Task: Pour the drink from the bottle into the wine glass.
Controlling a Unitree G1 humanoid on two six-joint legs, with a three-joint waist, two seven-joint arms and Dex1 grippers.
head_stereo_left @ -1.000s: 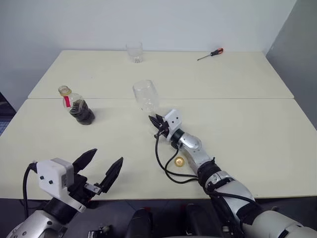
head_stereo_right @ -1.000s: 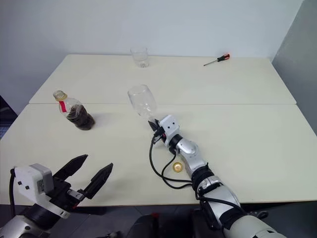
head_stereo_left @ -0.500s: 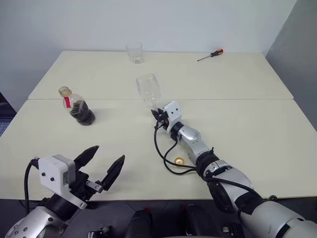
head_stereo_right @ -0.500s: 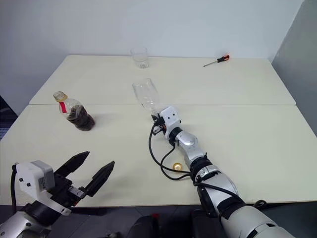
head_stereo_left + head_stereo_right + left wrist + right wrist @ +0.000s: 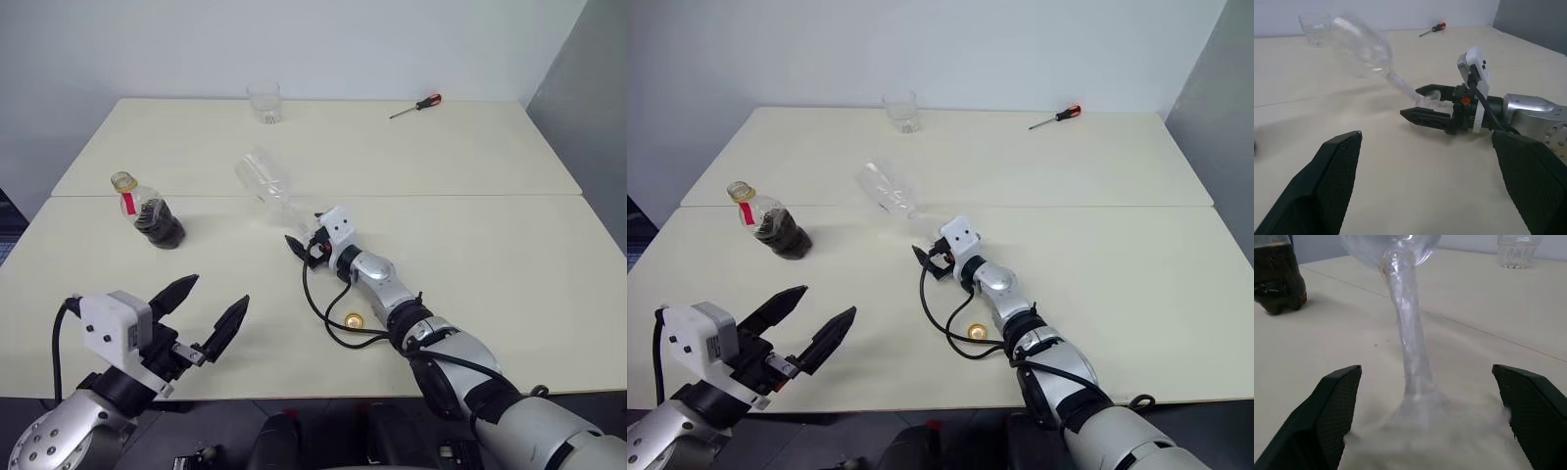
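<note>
Main risk: wine glass [image 5: 263, 180] toppling. Leaning hard toward the upper left of the head view, bowl blurred, stem slanting down to a foot that sits between the fingers of the right tool [image 5: 302, 247]. Spread wide there, pinching nothing, so no hold on the stem to check the lean. Likely outcome if nothing catches it: bowl striking the surface [image 5: 490, 245], rolling, perhaps cracking. Cannot tell whether the foot is flat on the surface or already lifting at one edge.

Second risk: closing again on a slanted stem and levering it further over, or knocking the foot with a fingertip. Safer, by judgement, to close only once the stem is centred between the fingers.

Third risk, lesser: a rolling glass reaching the bottle [image 5: 152, 213], standing well apart at mid left with no cap on, the drink [image 5: 162, 227] dark in its lower body. Yellow cap [image 5: 354, 319] lying beside the right forearm, lower centre.

Pose: right arm stretched far forward from the lower right to the centre of the frame, tool about level and low over the surface, pointing toward the upper left. Left arm drawn back at the lower left, left tool [image 5: 216, 294] spread, holding nothing, raised over the near edge and aimed toward the centre.
</note>
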